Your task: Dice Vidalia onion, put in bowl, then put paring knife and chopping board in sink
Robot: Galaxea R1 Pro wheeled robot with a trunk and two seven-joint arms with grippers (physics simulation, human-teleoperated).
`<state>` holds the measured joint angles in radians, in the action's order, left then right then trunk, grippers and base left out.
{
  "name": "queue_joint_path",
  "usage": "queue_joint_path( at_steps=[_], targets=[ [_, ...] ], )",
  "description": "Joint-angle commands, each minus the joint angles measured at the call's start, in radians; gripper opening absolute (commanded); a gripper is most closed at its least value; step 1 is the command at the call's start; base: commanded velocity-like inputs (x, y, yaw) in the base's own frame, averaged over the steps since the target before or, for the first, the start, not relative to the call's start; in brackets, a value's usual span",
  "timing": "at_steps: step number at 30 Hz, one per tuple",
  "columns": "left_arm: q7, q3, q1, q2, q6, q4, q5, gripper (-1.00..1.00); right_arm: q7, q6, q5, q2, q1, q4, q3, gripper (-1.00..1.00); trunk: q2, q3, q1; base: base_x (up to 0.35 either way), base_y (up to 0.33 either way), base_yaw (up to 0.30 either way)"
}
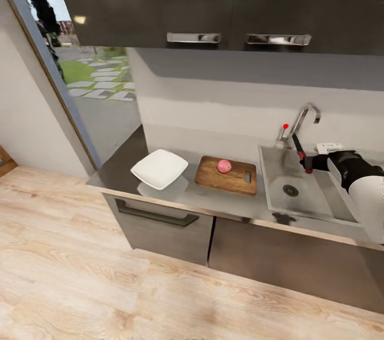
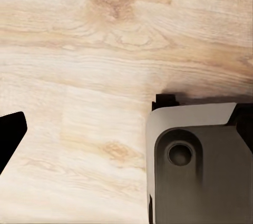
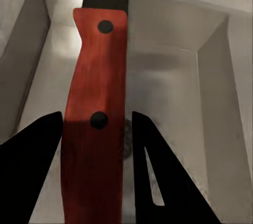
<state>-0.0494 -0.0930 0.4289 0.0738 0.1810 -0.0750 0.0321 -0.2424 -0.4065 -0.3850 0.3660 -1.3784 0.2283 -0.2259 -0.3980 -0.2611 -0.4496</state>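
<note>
The whole Vidalia onion (image 1: 224, 166) sits uncut on the chopping board (image 1: 226, 175), while the paring knife (image 3: 97, 103), clamped by its red handle in the right gripper (image 3: 95, 145), hangs over the sink (image 1: 277, 206), where a loosened grip would drop it into the basin before any dicing

The right gripper (image 3: 95, 145) has its two dark jaws closed against either side of the paring knife (image 3: 97, 103), whose red handle with two dark rivets fills the gap between them. Beyond the jaws the handle gives way to the dark blade, pointing away from the gripper. Below and past the jaws lies the stainless-steel sink (image 3: 179, 76), its basin walls rising on both sides of the knife.
</note>
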Motion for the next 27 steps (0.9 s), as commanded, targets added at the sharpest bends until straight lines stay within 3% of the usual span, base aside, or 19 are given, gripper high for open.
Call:
queue_joint_path(
  at_steps=[1,8,14,18,24,27],
  targets=[
    [-0.003,-0.008,0.002,-0.001,0.008,-0.005,0.003,1.0,-0.003,-0.005,-0.011,-0.003,-0.001,0.002,-0.007,-1.0,-0.002,-0.001,0.0,-0.136,0.12,0.228],
    [-0.003,-0.008,0.002,-0.001,0.007,-0.005,0.003,1.0,0.005,-0.005,-0.011,-0.008,-0.001,0.002,-0.007,-1.0,-0.002,0.007,0.0,-0.083,0.075,0.228],
    [-0.003,-0.008,0.002,-0.002,0.007,-0.005,0.003,1.0,0.019,-0.005,-0.011,-0.03,-0.001,0.002,-0.006,-1.0,-0.002,0.013,0.0,-0.006,0.004,0.228],
    [-0.003,-0.008,0.002,-0.002,0.007,-0.005,0.003,1.0,0.065,-0.005,-0.012,-0.064,-0.001,0.01,-0.006,-1.0,-0.002,0.018,0.0,0.0,0.0,0.228],
    [-0.003,-0.008,0.002,-0.002,0.007,-0.005,0.003,1.0,0.097,-0.004,-0.014,-0.087,-0.001,0.022,-0.005,-1.0,-0.002,0.024,0.0,0.0,0.0,0.228],
    [-0.003,-0.008,0.002,-0.002,0.007,-0.005,0.003,1.0,0.191,-0.001,-0.016,-0.119,-0.001,0.024,0.009,-1.0,-0.002,0.027,0.0,0.0,0.0,0.228]
  ],
)
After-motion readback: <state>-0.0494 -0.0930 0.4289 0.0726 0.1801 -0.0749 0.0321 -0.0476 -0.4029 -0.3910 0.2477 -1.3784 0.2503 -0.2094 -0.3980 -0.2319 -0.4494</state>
